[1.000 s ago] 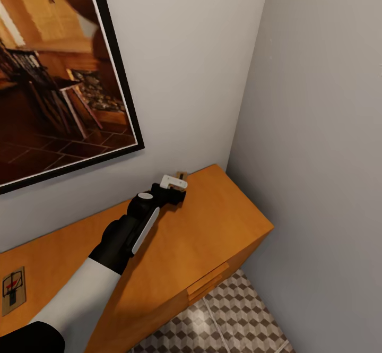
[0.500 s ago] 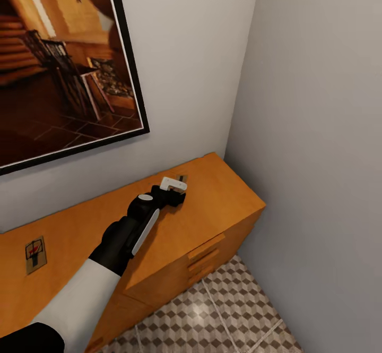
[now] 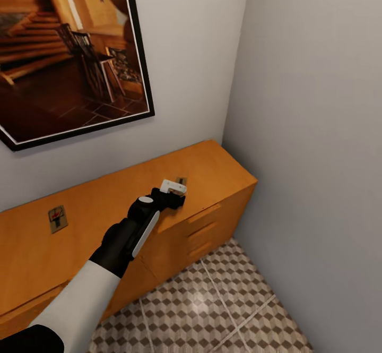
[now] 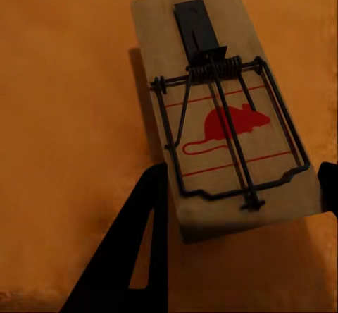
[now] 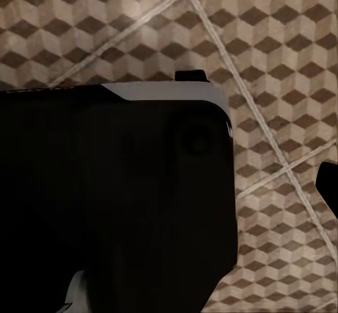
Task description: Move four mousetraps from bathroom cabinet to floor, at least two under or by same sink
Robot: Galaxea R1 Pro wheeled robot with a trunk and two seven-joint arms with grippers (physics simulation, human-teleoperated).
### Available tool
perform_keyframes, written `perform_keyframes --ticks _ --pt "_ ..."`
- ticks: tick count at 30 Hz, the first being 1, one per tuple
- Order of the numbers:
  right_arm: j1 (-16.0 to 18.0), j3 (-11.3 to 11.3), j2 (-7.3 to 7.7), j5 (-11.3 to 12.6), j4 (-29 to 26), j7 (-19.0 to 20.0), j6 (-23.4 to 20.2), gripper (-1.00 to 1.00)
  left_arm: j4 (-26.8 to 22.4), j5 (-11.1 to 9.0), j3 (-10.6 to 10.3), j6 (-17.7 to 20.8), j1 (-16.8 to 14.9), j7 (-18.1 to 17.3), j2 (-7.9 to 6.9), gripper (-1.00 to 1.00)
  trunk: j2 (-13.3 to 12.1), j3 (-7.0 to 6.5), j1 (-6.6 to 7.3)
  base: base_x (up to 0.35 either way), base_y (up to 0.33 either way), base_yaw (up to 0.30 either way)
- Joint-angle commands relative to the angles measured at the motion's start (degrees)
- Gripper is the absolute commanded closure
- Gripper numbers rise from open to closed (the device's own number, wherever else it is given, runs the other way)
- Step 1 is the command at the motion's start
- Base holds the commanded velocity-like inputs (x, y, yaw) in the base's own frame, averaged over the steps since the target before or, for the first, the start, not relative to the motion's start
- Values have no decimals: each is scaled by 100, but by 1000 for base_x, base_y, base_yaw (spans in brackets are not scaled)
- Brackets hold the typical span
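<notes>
Left gripper (image 3: 179, 189), seen at frame centre in the head view, is closed on a mousetrap (image 4: 224, 115): in the left wrist view the board lies lengthwise between the dark fingers (image 4: 144, 242), its long axis along them, over the cabinet (image 3: 212, 167) top. A second mousetrap (image 3: 57, 218) lies flat at left-centre, well apart. Cube-patterned bathroom floor (image 3: 212, 310) is shown at lower right, in a wall corner. Whether the right gripper (image 5: 327, 182) is parted cannot be told.

Far mousetrap (image 3: 58, 218) — markings too small to read
</notes>
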State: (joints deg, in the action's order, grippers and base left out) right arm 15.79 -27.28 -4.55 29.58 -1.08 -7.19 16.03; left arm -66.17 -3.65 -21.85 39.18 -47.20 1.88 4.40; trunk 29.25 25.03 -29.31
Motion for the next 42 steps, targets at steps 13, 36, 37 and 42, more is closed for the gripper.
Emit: perform_keyframes --ticks 13,36,37,42 --pt "3 -49 -2 39 3 -20 15 -100 70 -23 -3 21 29 12 -1 100 8 8 2 -341 -24 0" --pt "3 -49 -2 39 3 -20 15 -100 180 -22 -3 12 78 6 -1 100 8 8 2 -332 -132 0" --pt "3 -49 -2 39 3 -20 15 -100 202 -22 -3 12 79 5 -1 100 8 8 2 -329 -137 0" --pt "3 -49 0 39 3 -21 15 -100 433 -22 -3 8 79 5 -1 100 8 8 2 -314 -130 0"
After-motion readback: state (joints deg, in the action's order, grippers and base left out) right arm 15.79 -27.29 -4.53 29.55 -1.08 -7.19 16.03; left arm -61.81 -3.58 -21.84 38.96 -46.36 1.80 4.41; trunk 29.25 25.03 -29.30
